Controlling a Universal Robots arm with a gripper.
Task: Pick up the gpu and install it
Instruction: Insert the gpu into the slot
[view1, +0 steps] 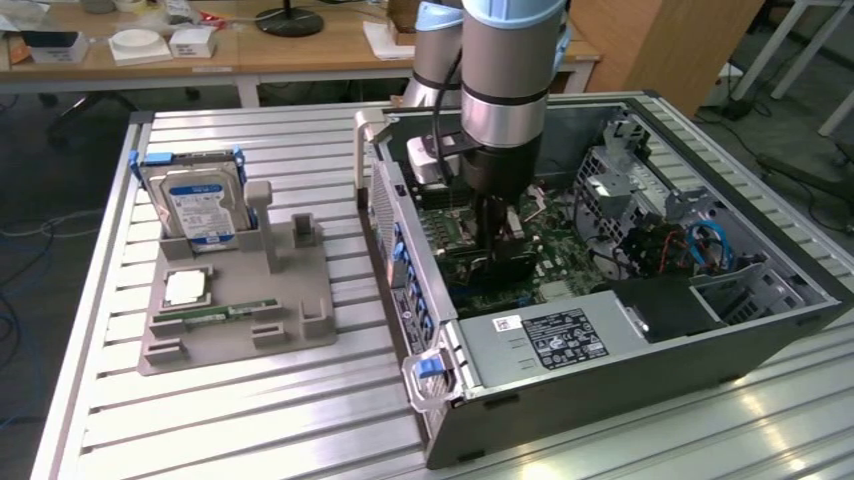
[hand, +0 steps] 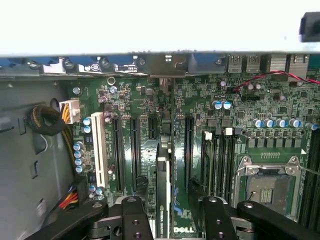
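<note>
1. Step in hand, as I read it: install, not pick. The arm is down inside the open PC case (view1: 787, 300), and the gripper (view1: 501, 262) sits low over the motherboard (view1: 554, 250) at centre frame in the exterior view.
2. The gpu (hand: 161, 195) is not gripped. In the wrist view it stands edge-on as a thin dark card between the two fingers (hand: 131, 220), at lower centre of the frame. The jaws are part open, clear of its flat faces, not closed together.
3. The card runs parallel to the long black expansion slots (hand: 134, 150) in the middle of the wrist frame. Its lower edge is hidden, so I can't tell whether it's seated yet or just above the board.
4. The parts tray (view1: 234, 310) at left of the exterior frame holds the hard drive (view1: 200, 205) and the memory stick (view1: 214, 315).
5. Next move calls for the jaws closed on the card, its edge lined up over one slot, bracket end toward the case's rear wall (hand: 160, 62), then a straight press down. Any tilt risks jamming.
</note>
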